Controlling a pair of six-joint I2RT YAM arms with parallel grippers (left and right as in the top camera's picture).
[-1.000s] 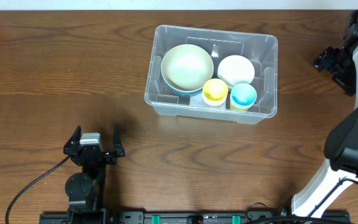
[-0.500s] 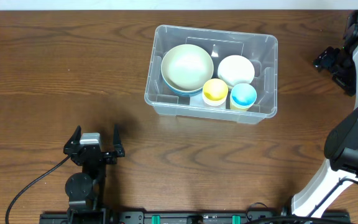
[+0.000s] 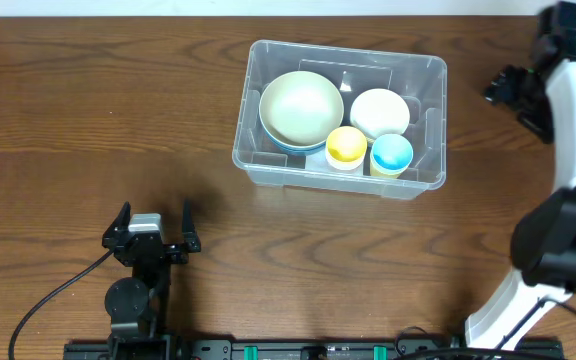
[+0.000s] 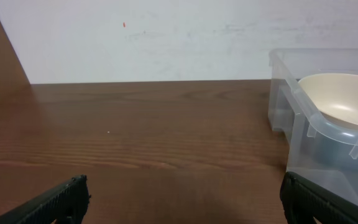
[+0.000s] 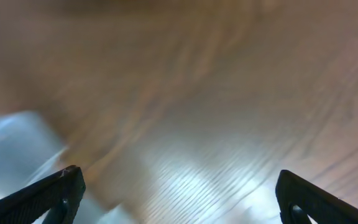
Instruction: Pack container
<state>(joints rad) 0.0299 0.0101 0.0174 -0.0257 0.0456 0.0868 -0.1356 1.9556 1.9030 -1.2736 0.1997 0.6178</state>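
Lab-like setup: wooden table [image 3: 68, 120], bare white wall [image 4: 166, 37].

The container [image 3: 431, 120] sits on the worktop [image 3: 88, 120], right of centre and toward the back. Inside it, a large bowl [image 3: 301, 108] lies at the left and a smaller bowl [image 3: 379, 112] at the right. In front of them, the left cup [image 3: 346, 146] and the right cup [image 3: 391, 152] stand side by side.
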